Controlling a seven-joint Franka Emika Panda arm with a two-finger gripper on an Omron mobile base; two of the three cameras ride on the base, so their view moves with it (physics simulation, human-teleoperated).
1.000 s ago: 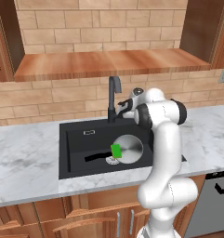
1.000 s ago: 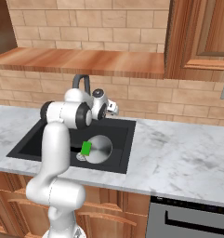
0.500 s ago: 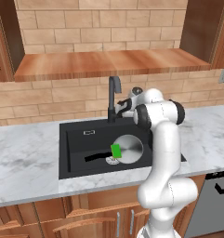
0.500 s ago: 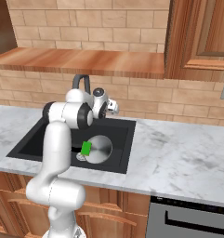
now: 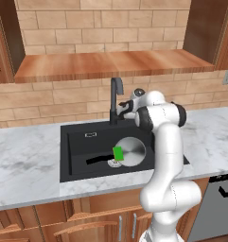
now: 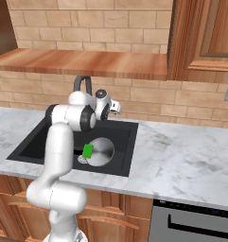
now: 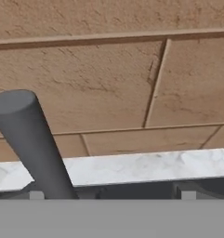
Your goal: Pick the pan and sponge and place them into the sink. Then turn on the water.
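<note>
Just ahead of the fingertips in the hand view, a grey faucet lever (image 7: 32, 144) slants up to their left, with the marble ledge and brick wall (image 7: 132, 79) beyond; the gripper (image 5: 126, 109) stands beside the faucet (image 5: 116, 97), presumably to start the water, and its fingers look parted and empty (though I cannot tell how wide). Below and nearer than the fingers, the pan (image 5: 129, 151) lies in the sink (image 5: 77, 142) with the sponge (image 5: 118, 153) on its rim. Since a second ago, the hand has edged slightly toward the faucet; pan and sponge have not moved.
</note>
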